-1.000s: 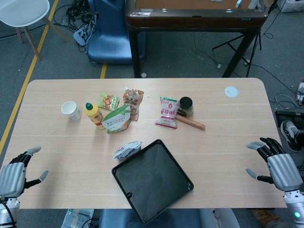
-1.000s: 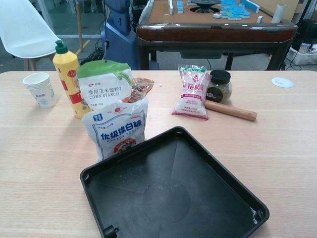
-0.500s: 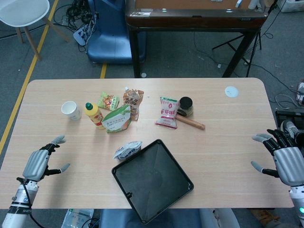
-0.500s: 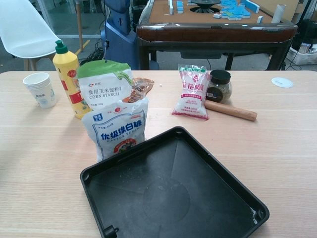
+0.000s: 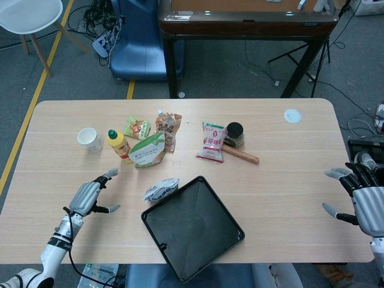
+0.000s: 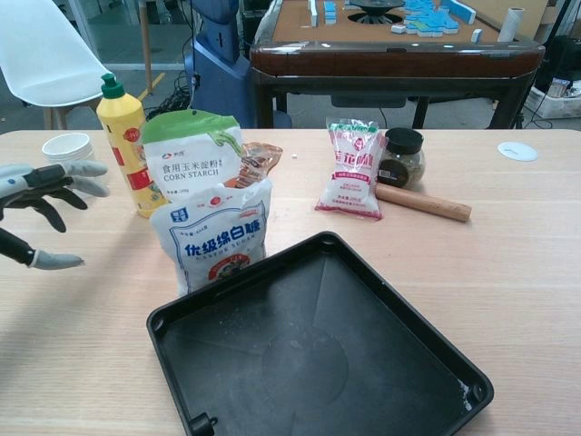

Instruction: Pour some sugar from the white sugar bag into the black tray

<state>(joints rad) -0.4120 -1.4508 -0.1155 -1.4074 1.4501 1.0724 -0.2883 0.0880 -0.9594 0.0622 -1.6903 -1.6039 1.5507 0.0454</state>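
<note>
The left hand (image 5: pixel 86 197) has moved in over the table (image 5: pixel 288 180), closer to the white sugar bag (image 6: pixel 216 234); its fingers (image 6: pixel 54 173) are spread, holding nothing. The right hand (image 5: pixel 365 203) has barely moved, open too. One sugar bag stands touching one black tray (image 6: pixel 318 363).

The chest view's left edge cuts off my left hand (image 6: pixel 41 213), showing fingers only. My right hand (image 5: pixel 365 201) is clipped at the head view's right edge. The paper cup (image 6: pixel 65 145) sits half hidden behind my fingers.
</note>
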